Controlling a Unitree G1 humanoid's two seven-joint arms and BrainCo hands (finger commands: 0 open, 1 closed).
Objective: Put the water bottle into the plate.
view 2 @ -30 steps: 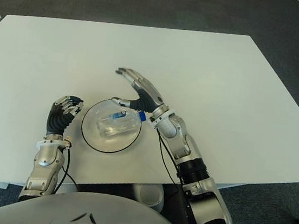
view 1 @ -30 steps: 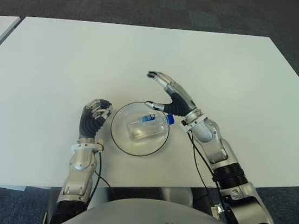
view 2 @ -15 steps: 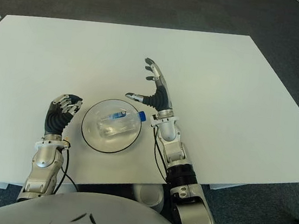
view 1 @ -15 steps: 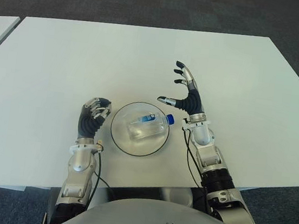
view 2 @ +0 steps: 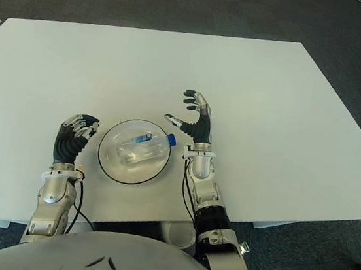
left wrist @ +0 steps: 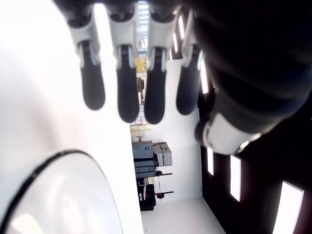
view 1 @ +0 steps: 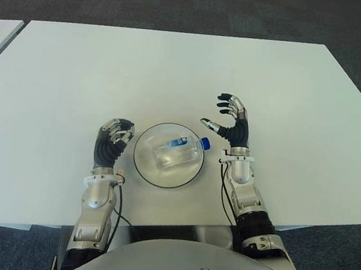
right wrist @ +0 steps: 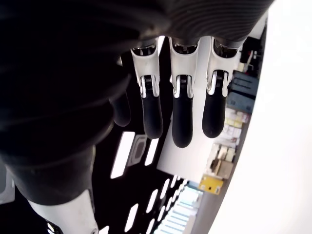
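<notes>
The water bottle (view 1: pixel 179 149) is lying on its side inside the plate (view 1: pixel 148 169), its blue cap (view 1: pixel 204 143) reaching the rim on the right hand's side. It is looking small, clear and light, probably thin-walled, so it would likely dent under a hard squeeze and roll freely on its round body; the middle of the barrel, taken across its width, seems the safest hold. The right hand (view 1: pixel 233 123) is hovering just beside the cap, on its outer side, fingers loosely spread and holding nothing. The left hand (view 1: pixel 111 141) is showing on the plate's opposite side, fingers curled and empty. The task is appearing complete.
</notes>
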